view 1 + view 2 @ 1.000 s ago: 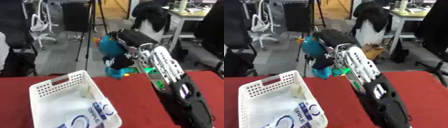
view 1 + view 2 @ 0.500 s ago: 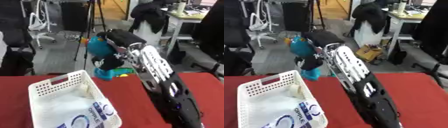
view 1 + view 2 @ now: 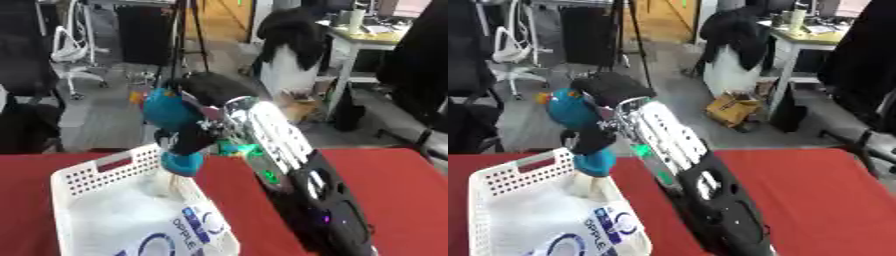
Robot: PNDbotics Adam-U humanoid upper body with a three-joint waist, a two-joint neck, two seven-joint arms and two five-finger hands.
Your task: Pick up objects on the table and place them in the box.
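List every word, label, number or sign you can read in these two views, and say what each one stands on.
"OPPLE": blue letters on the white packet lying in the white basket. Blurred, so the reading is not certain.
Blue ring shapes on the same packet: not readable as text.
Nothing else legible.

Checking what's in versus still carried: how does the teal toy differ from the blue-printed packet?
The teal toy is held in the right hand, above the white basket's far rim; the packet lies inside the basket. The toy is rounded and upright; the packet is flat. Both show blue tones.
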